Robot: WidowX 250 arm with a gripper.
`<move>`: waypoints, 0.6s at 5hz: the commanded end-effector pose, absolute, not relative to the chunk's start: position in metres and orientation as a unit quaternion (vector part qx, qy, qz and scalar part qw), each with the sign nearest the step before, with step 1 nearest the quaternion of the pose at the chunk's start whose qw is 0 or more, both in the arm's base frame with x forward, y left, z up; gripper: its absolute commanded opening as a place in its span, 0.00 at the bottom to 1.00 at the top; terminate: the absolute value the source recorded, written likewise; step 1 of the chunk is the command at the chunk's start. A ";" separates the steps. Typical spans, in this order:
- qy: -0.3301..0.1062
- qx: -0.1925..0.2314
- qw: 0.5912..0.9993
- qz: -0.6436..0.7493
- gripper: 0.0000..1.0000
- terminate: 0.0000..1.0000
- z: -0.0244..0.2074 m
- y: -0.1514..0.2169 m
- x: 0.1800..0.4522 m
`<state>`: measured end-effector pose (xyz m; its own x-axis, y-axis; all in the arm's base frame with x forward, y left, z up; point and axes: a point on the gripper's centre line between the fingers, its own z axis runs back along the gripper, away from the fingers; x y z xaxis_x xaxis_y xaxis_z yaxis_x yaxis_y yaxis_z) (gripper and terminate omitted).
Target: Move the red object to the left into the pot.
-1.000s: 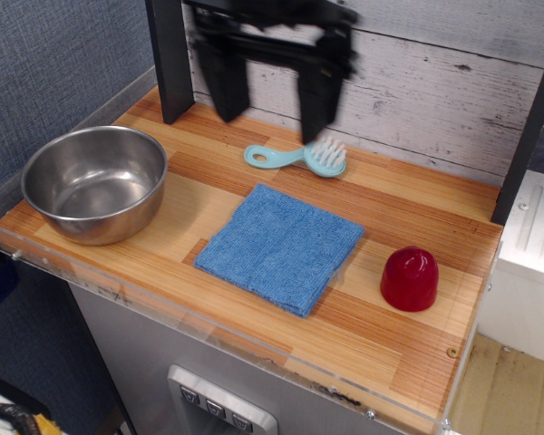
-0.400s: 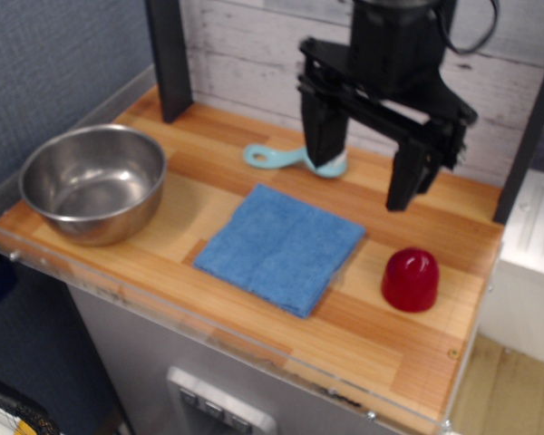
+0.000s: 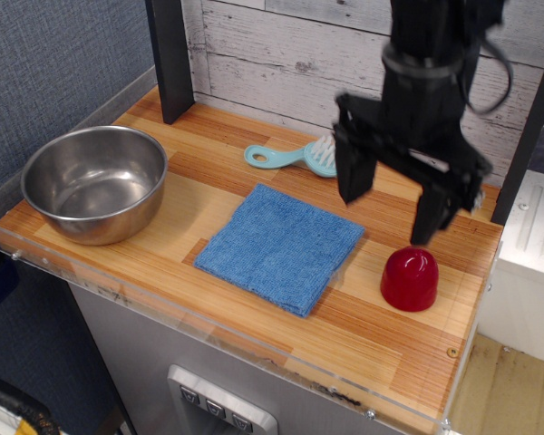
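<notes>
The red object (image 3: 410,278) is a small glossy dark-red dome standing on its flat base at the right of the wooden counter. The pot (image 3: 94,182) is a wide shiny steel bowl at the far left, empty. My gripper (image 3: 390,217) is black, open and empty. It hangs above the counter just up and left of the red object. Its right finger (image 3: 431,217) ends right above the dome's top. Its left finger (image 3: 353,179) is over the blue cloth's right corner.
A blue folded cloth (image 3: 281,246) lies in the middle between the pot and the red object. A light-blue brush (image 3: 297,156) lies behind it near the plank wall. Black posts (image 3: 170,59) stand at the back left and right. A clear rim edges the counter.
My gripper has swept from the back left, above the brush, to the right and lower, ending beside the red object. It stays open. The objects have not moved.
</notes>
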<state>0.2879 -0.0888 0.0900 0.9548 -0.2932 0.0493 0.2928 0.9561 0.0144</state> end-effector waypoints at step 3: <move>-0.022 -0.019 0.978 -0.206 1.00 0.00 0.045 -0.110 0.308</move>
